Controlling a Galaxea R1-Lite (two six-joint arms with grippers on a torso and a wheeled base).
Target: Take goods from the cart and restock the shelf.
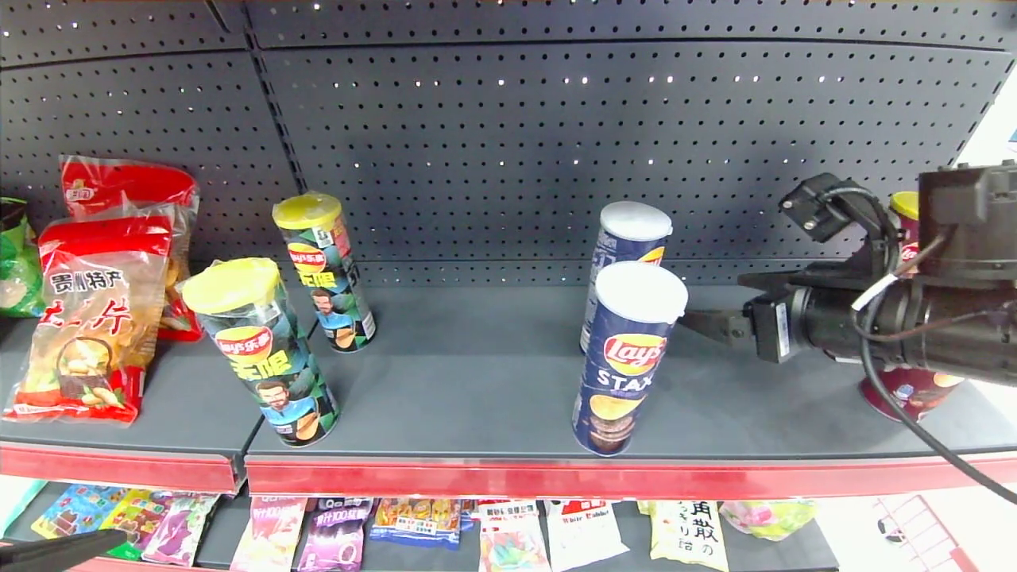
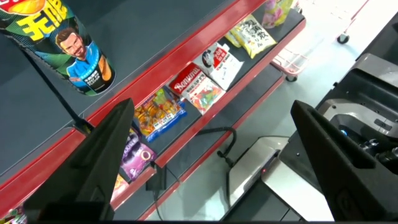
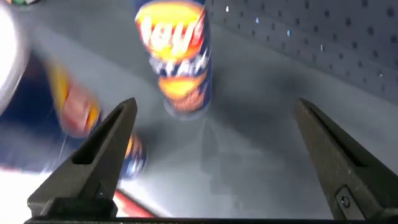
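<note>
Navy chip can near spread-jawed right tool

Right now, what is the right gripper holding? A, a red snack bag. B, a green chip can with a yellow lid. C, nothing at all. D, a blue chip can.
C: the right gripper is open with nothing between its fingers, while the front blue can and the rear blue can stand free on the shelf.
</note>
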